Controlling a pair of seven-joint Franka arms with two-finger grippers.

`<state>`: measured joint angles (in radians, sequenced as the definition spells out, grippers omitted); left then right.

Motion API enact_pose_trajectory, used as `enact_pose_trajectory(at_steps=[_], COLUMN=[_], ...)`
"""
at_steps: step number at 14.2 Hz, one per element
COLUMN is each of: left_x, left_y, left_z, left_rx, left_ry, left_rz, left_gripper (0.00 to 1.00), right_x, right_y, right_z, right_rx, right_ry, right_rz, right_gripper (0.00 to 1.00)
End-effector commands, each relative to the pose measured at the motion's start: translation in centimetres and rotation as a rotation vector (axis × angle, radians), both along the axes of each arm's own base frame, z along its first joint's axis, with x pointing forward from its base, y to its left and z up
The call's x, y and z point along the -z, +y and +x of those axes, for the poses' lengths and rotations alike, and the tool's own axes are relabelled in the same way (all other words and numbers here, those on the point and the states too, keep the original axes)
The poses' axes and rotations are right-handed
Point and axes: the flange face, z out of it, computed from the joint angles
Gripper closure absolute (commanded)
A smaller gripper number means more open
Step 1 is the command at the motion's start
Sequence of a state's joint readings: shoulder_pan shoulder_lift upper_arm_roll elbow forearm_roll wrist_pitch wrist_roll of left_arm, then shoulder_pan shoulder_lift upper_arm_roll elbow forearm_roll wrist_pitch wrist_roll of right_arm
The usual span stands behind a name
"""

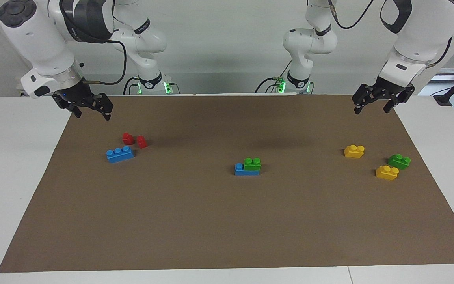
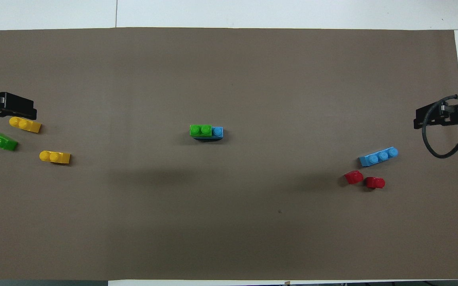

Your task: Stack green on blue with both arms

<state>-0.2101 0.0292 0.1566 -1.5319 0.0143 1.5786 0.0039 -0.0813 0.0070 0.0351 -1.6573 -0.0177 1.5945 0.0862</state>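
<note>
Mid-mat, green brick (image 1: 252, 163) stacked on blue brick (image 1: 246, 170), left gripper (image 1: 371, 106) and right gripper (image 1: 92, 111) raised, fingers spread, empty

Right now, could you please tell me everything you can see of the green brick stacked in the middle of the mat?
The green brick is small, bright, glossy plastic with two round studs on top. It sits upright and level on a blue brick at the middle of the brown mat, covering two of its studs and leaving one blue stud bare at the end toward the right arm. Only the blue brick touches it; no gripper is near.
</note>
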Motion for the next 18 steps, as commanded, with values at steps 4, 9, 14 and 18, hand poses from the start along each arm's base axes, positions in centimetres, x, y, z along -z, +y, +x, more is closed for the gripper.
enact_pose_trajectory(at_steps=[4, 9, 14, 18], left_x=[0.08, 0.01, 0.09, 0.02], left_y=[-0.04, -0.02, -0.08, 0.0], left_z=[-0.72, -0.69, -0.71, -0.7], left_rx=[0.014, 0.008, 0.007, 0.004], left_ry=[-0.021, -0.028, -0.024, -0.026], left_rz=[0.006, -0.01, -0.016, -0.017], left_gripper=[0.0, 0.0, 0.0, 0.0], right_x=[-0.12, -0.01, -0.02, 0.08], right_y=[-0.22, -0.22, -0.22, -0.21], right_z=[0.36, 0.33, 0.35, 0.34], right_rx=[-0.009, -0.006, -0.004, -0.004], right_ry=[-0.014, -0.014, -0.02, -0.022], right_rz=[-0.003, -0.004, -0.004, -0.004], right_gripper=[0.01, 0.01, 0.01, 0.01])
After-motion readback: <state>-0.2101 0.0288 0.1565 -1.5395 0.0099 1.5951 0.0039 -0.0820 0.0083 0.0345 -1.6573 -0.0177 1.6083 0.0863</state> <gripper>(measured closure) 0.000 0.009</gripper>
